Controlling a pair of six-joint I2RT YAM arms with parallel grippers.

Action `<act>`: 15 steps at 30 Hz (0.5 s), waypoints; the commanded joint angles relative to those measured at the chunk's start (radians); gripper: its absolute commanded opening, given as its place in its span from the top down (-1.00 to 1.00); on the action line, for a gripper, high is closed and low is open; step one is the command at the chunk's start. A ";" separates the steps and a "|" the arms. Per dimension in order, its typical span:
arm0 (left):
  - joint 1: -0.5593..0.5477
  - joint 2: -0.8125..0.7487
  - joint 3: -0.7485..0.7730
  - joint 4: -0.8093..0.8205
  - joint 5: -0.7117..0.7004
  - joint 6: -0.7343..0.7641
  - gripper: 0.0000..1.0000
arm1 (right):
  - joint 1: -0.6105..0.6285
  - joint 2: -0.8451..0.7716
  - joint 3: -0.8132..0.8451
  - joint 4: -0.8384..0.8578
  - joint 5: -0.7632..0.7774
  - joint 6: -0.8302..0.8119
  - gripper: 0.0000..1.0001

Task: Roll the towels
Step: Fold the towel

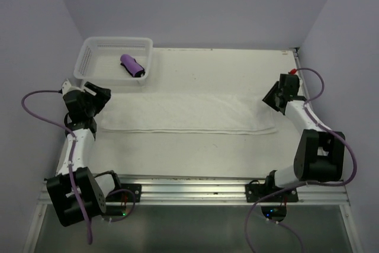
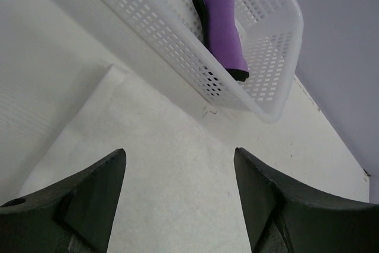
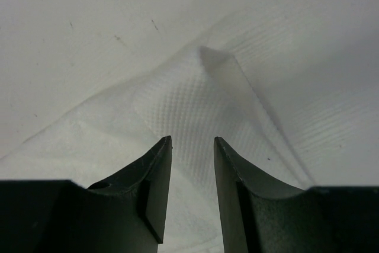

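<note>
We see a big white towel (image 1: pixel 189 114) lying flat on the bench (image 1: pixel 207 155). It is spread out long, from the left side to the right side. It is not rolled up. Its near edge shows a thin line, as if it is folded over.

The small purple towel (image 1: pixel 132 65) is rolled up. It lies inside the white basket (image 1: pixel 87 57) at the back left corner of the bench. We can see its dark trim at one end and along one side. The basket sits just behind the left end of the white towel.

Our left hand (image 2: pixel 177 158) is over the left end of the white towel. Its two fingers are wide apart and there is nothing between them. From the camera on that wrist we look past the fingers to the towel's corner and the basket beyond it.

Our right hand (image 3: pixel 192 143) is at the right end of the white towel. Its two fingers have a small gap between them, and they pinch nothing. Just in front of them the towel is bunched up into a little peak. We cannot tell if the fingertips touch the cloth.
</note>
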 commanded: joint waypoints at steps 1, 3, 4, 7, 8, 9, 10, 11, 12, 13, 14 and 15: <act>-0.052 0.019 0.055 0.055 0.045 0.063 -0.55 | -0.005 0.068 0.078 0.149 -0.048 -0.054 0.23; -0.082 0.032 0.062 0.050 0.042 0.081 -0.55 | -0.005 0.131 0.115 0.154 -0.045 -0.059 0.23; -0.093 0.035 0.066 0.049 0.036 0.087 -0.55 | -0.005 0.151 0.129 0.151 -0.040 -0.062 0.23; -0.122 0.047 0.069 0.043 0.029 0.107 -0.57 | -0.007 0.252 0.193 0.114 0.012 -0.053 0.33; -0.126 0.053 0.072 0.038 0.029 0.118 -0.57 | -0.005 0.278 0.235 0.071 0.030 -0.050 0.37; -0.130 0.064 0.073 0.035 0.028 0.121 -0.57 | -0.005 0.304 0.262 0.039 0.088 -0.048 0.40; -0.132 0.068 0.075 0.033 0.029 0.123 -0.57 | -0.005 0.359 0.290 0.008 0.111 -0.045 0.43; -0.133 0.078 0.075 0.030 0.031 0.124 -0.58 | -0.007 0.378 0.321 -0.024 0.125 -0.042 0.44; -0.135 0.081 0.075 0.032 0.036 0.124 -0.58 | -0.008 0.400 0.330 -0.024 0.134 -0.042 0.45; -0.135 0.082 0.075 0.033 0.042 0.124 -0.58 | -0.008 0.415 0.338 -0.023 0.138 -0.038 0.44; -0.136 0.085 0.076 0.033 0.043 0.124 -0.58 | -0.010 0.447 0.345 -0.029 0.138 -0.033 0.44; -0.138 0.088 0.078 0.032 0.043 0.127 -0.58 | -0.010 0.462 0.361 -0.030 0.136 -0.031 0.44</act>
